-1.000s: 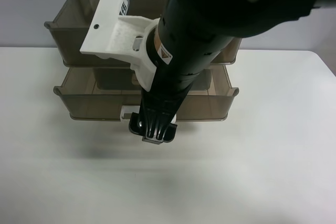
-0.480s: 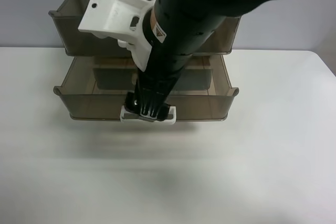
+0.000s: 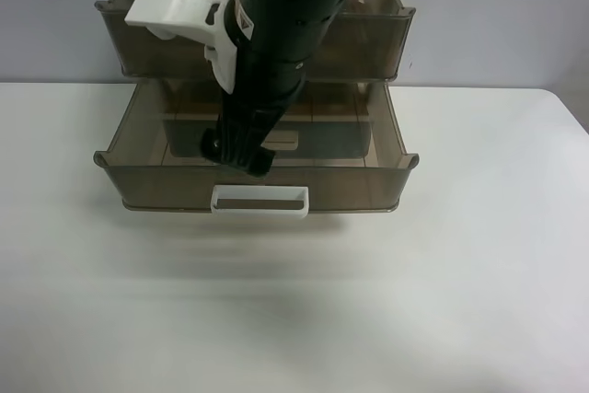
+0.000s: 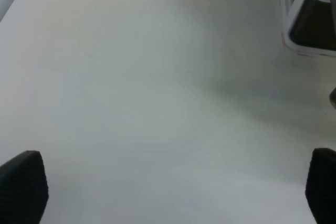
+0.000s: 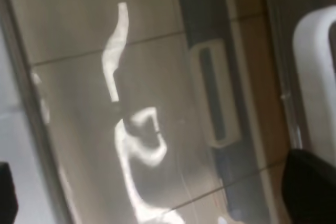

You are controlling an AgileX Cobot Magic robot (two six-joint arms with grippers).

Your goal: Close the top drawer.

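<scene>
Smoky brown plastic fills the right wrist view. The right gripper (image 3: 237, 149), fingertips spread, points steeply down over the open lower drawer (image 3: 386, 181). The top drawer (image 3: 377, 39) sits behind and above it, pushed further in than a second ago. Only its wrist camera shows the left gripper (image 4: 170, 187) — spread wide over the white table (image 4: 131, 77).
</scene>
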